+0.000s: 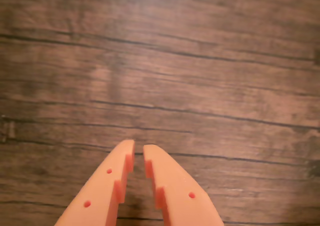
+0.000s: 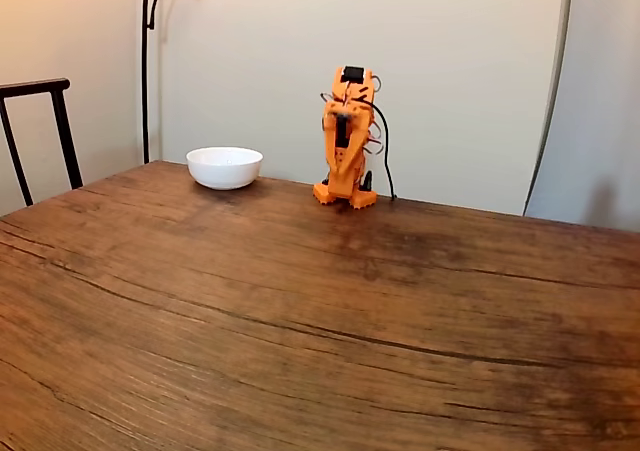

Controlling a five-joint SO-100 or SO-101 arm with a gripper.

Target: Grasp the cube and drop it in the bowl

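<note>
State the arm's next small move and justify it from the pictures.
Probably fold in the last bit and lower a little to rest: the arm sits nearly folded, the tool nearly closed on nothing above bare wood, beside the bowl.

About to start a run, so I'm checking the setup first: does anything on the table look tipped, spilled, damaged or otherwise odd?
Nothing stands out. The bowl sits upright on the table beside the folded arm, and the gripper hangs nearly closed with nothing between its fingers. The wood's dark lines look like grain.
</note>
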